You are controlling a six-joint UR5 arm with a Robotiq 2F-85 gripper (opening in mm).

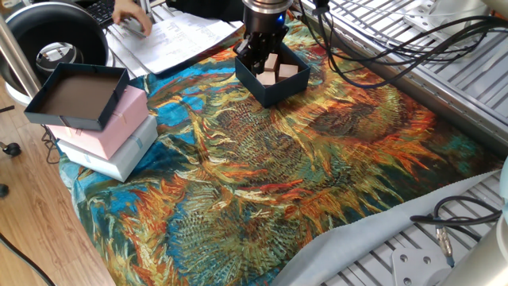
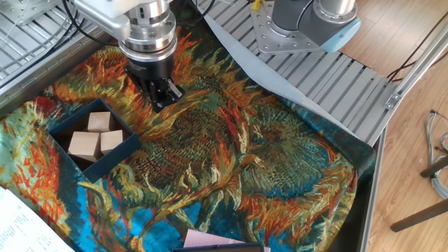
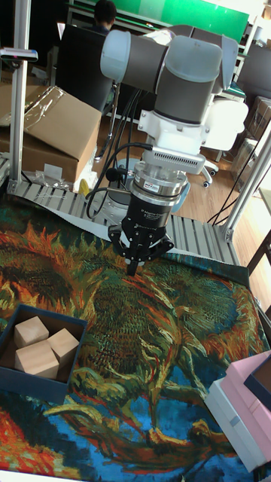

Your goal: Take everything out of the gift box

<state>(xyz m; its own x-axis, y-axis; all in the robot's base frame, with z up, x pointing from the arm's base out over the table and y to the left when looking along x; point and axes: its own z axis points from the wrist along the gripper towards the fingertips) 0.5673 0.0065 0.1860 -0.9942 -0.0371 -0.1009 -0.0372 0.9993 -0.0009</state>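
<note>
The gift box [image 1: 266,90] is a small navy box on the sunflower cloth, also seen in the other fixed view [image 2: 112,159] and at the lower left of the tall view [image 3: 30,381]. Three light wooden cubes lie inside it: a bigger one [image 2: 84,145] and two smaller ones [image 2: 100,121] [image 2: 112,141]; they show again as cubes [image 3: 31,331] [image 3: 63,343] [image 3: 36,360]. My gripper [image 2: 165,95] [image 3: 135,266] points down just outside the box, well above the cloth, its fingers shut together with nothing between them. In one fixed view the gripper [image 1: 255,57] partly hides the box's far side.
A larger navy tray [image 1: 48,107] rests on a pink box [image 1: 119,119] stacked on a white box [image 1: 127,155] at the cloth's left edge. Papers [image 1: 178,36] with a person's hand [image 1: 131,16] lie behind. Cables [image 1: 381,40] and metal rails [image 2: 336,77] border the cloth.
</note>
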